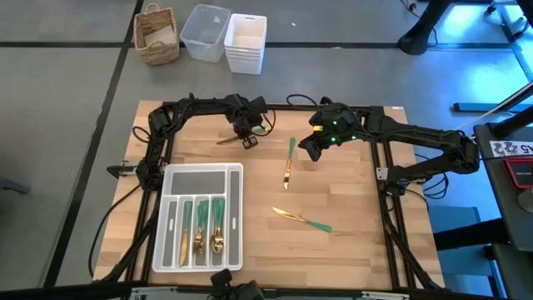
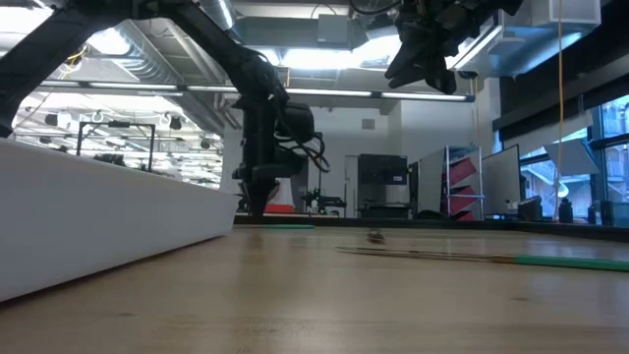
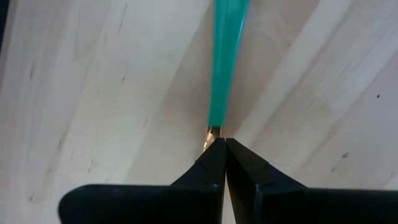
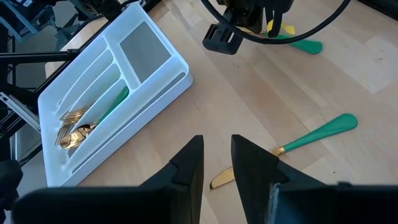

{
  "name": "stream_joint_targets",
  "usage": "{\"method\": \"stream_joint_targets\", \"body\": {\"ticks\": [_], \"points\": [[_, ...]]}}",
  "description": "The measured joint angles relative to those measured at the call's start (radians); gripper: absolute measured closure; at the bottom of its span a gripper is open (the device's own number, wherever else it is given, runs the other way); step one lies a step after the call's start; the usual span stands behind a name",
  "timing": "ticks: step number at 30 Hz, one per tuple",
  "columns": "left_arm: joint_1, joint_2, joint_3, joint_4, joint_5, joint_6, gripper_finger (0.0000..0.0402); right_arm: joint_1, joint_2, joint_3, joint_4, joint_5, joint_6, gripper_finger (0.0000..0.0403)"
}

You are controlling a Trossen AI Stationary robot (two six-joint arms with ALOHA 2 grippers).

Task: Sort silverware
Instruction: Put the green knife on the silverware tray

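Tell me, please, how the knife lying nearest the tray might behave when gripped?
The knife looks slim and rigid, so it probably won't flex. Lying flat on the table, it may be awkward to pinch. Its shiny gold blade could slip; the green handle seems the safer grip.

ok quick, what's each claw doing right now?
Left claw: closed, empty, just above a green-handled utensil lying on the table.
Right claw: open, empty.

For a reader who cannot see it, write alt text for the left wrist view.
The left gripper is shut, empty, just above the gold neck of a piece of silverware, its slim green handle running away across the pale wooden table. The two dark fingers meet at a point, and the piece's head is hidden beneath them.
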Motion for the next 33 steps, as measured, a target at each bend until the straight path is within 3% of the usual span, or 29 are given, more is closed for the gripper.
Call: {"method": "stream_joint_targets", "body": {"ticks": [6, 16, 24, 33], "points": [[0.001, -0.001, 0.0, -0.007, -0.002, 0.034, 0.0383, 0.0, 0.0, 0.0, 0.0, 0.0, 0.0, 0.032], [0.003, -0.002, -0.038, 0.036, -0.011, 0.087, 0.0285, 0.0, 0.0, 0.0, -0.001, -0.001, 0.0, 0.032], [0.007, -0.001, -0.039, 0.149, -0.012, 0.063, 0.0279, 0.0, 0.0, 0.0, -0.001, -0.001, 0.0, 0.032], [0.021, 0.013, -0.037, 0.057, -0.012, 0.077, 0.0279, 0.0, 0.0, 0.0, -0.007, -0.001, 0.001, 0.032]]}}
